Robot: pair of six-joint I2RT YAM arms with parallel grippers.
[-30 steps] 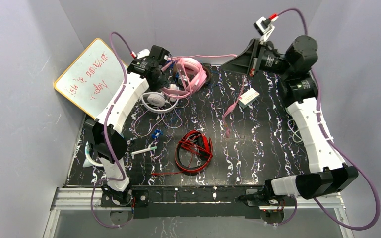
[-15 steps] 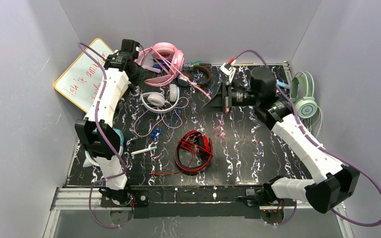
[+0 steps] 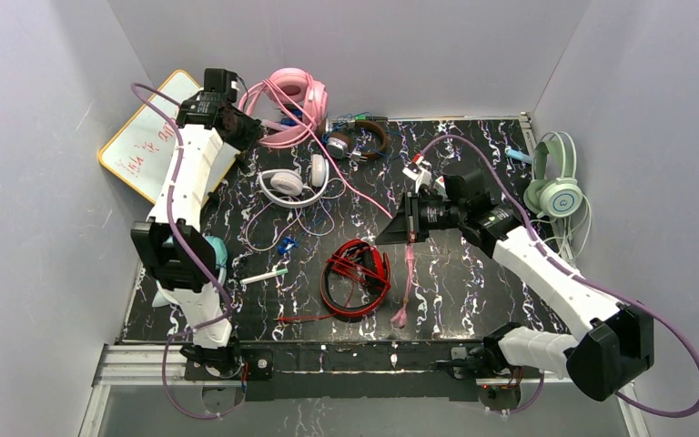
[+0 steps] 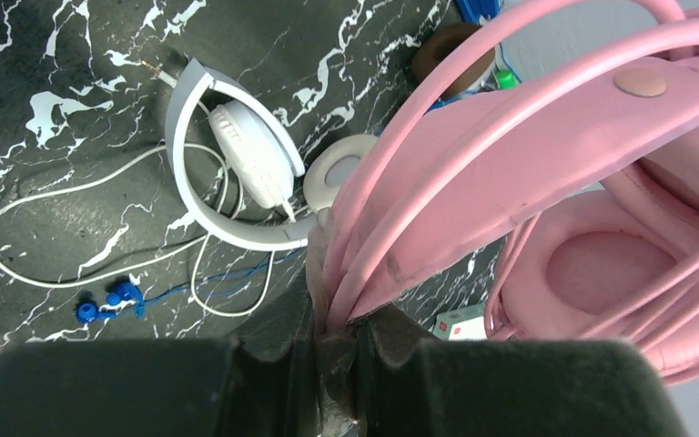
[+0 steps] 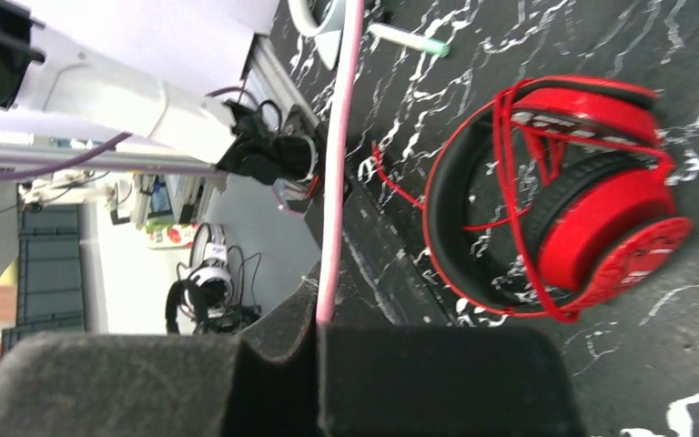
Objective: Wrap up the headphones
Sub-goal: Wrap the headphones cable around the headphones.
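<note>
My left gripper (image 3: 253, 127) is shut on the headband of the pink headphones (image 3: 293, 100) and holds them up at the back left; in the left wrist view the band (image 4: 510, 137) runs into the jaws with cord loops wound round it. My right gripper (image 3: 399, 228) is shut on the pink cord (image 3: 362, 187), which stretches from the headphones to it and hangs down to the plug (image 3: 400, 318). The cord shows in the right wrist view (image 5: 339, 164). Red headphones (image 3: 357, 273) lie mid-table, white ones (image 3: 289, 182) behind them.
Brown headphones (image 3: 364, 141) lie at the back, mint green ones (image 3: 555, 182) at the right edge, teal ones (image 3: 214, 255) by the left arm. A whiteboard (image 3: 150, 146) leans at the back left. A pen (image 3: 264, 276) and blue earbuds (image 3: 286, 244) lie near the white cord.
My left gripper lifted the pink headphones further back and left. My right gripper swung down and toward the table's middle, pulling the pink cord taut; its plug end now hangs near the front edge.
</note>
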